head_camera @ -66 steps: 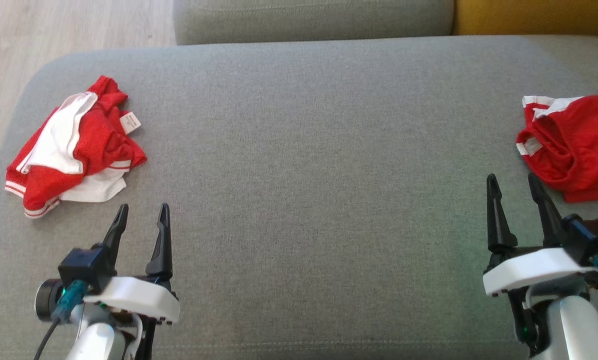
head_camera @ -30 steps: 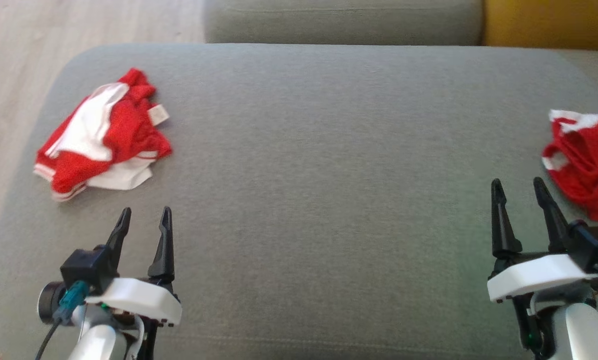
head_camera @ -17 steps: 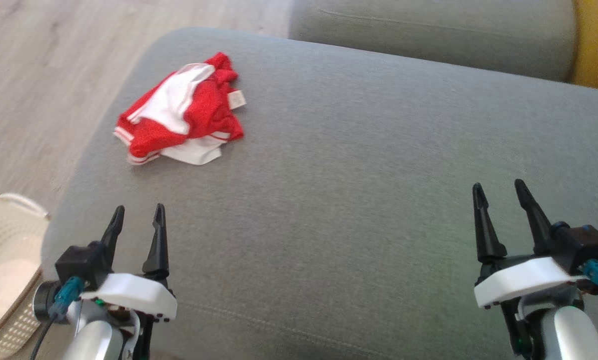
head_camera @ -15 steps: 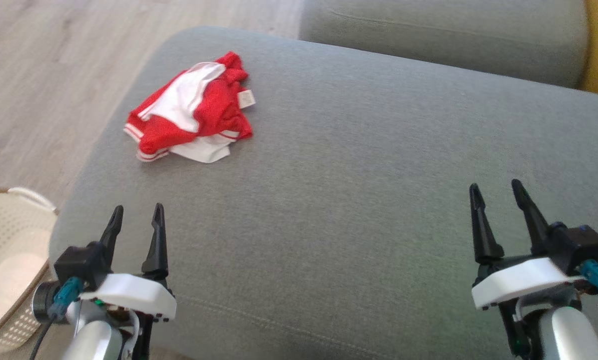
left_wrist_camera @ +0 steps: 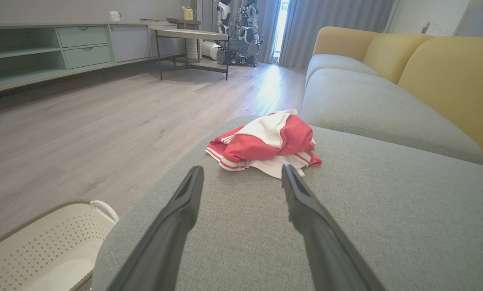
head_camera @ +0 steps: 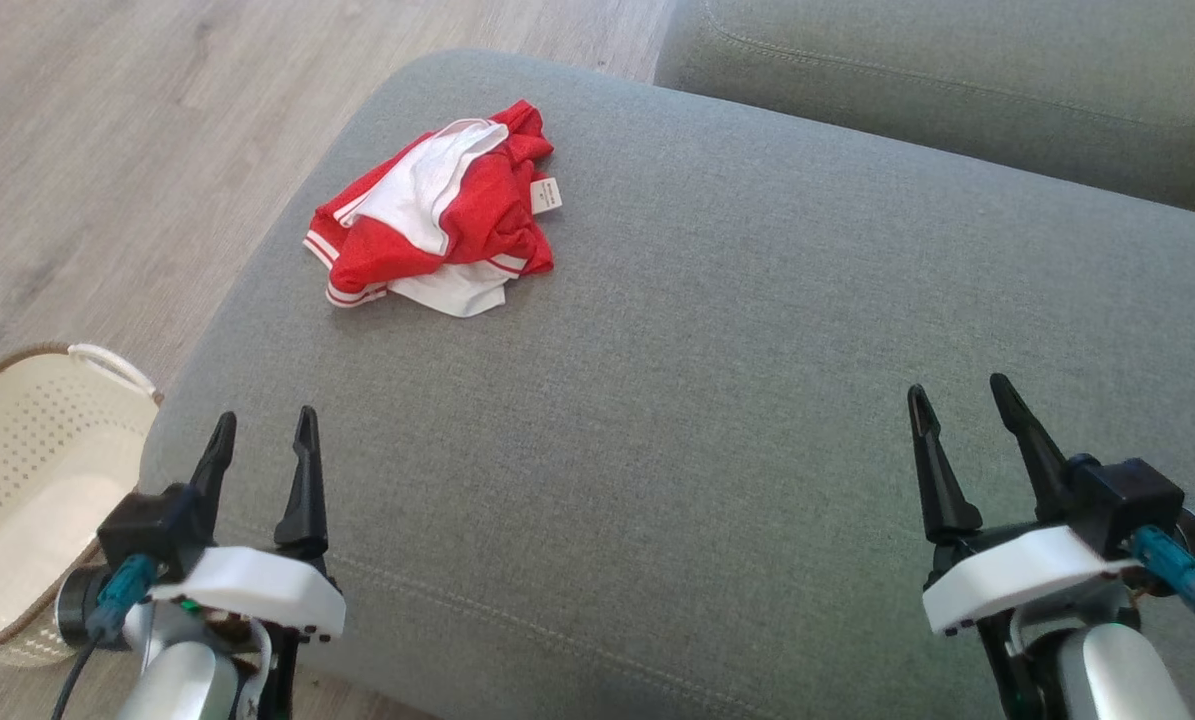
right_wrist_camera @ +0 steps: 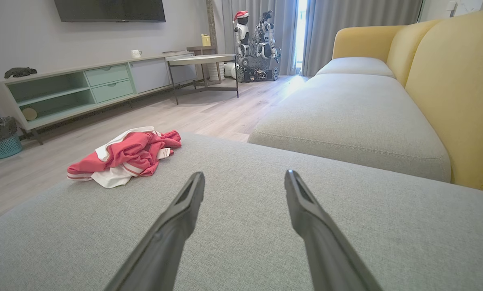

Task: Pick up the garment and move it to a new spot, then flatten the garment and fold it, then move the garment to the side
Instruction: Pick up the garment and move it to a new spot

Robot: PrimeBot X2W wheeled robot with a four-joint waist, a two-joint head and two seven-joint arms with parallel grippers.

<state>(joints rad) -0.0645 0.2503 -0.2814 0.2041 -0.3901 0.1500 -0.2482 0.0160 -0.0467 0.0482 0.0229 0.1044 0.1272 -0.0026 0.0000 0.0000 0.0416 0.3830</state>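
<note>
Gray sofa cushion (head_camera: 717, 400) held the red-and-white garment (head_camera: 437, 205) near its far left corner — all crumpled. The left end effector (head_camera: 265, 415) and right end effector (head_camera: 958, 386) stood open, empty, well away from it.

Even, diffuse daylight, bright throughout. In both wrist views the source is an overexposed gap between the curtains (left_wrist_camera: 334, 32) at the far end of the room, which throws a pale glare across the wooden floor (left_wrist_camera: 261, 83). Shadows are soft: a thin one rims the garment (head_camera: 437, 215) on the grey cushion (head_camera: 717, 380). The head view is sharp; the wrist views bow at their edges (wide-angle lens).
</note>
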